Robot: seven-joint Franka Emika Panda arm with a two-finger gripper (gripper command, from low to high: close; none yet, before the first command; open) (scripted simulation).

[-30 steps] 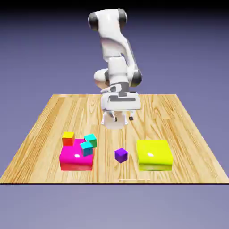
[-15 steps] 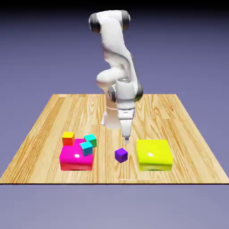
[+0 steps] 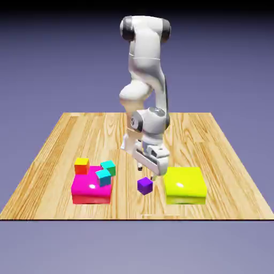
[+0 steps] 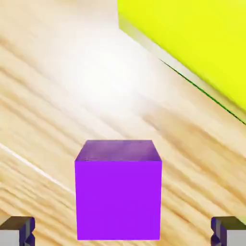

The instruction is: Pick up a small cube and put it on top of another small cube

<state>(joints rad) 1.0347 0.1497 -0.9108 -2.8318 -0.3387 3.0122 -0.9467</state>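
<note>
Presently the claw (image 3: pixel 147 172) is held spread wide and empty, just above the purple cube (image 3: pixel 145 185). In the hand view the two grey fingertips (image 4: pixel 17 229) are seen at the bottom corners, well apart, with the cube centred between them and nothing yet touched. The cube rests on the wooden surface (image 3: pixel 53 155), between the flat pink block (image 3: pixel 88 191) and the flat yellow block (image 3: pixel 184 185), nearer the yellow one.

For the step in hand, it is judged that the claw should be lowered straight down until the fingertips flank the cube's side faces, squared to them, and only then closed. A skewed closing could twist or nudge so small a cube, and the yellow block lies close on one side, so no sideways drift should be allowed.

Farther out, two teal cubes (image 3: pixel 106 172) are seen on or at the far edge of the pink block, and an orange-and-yellow cube (image 3: pixel 82 165) is seen at its far corner; which cube is meant as the base cannot be told.
</note>
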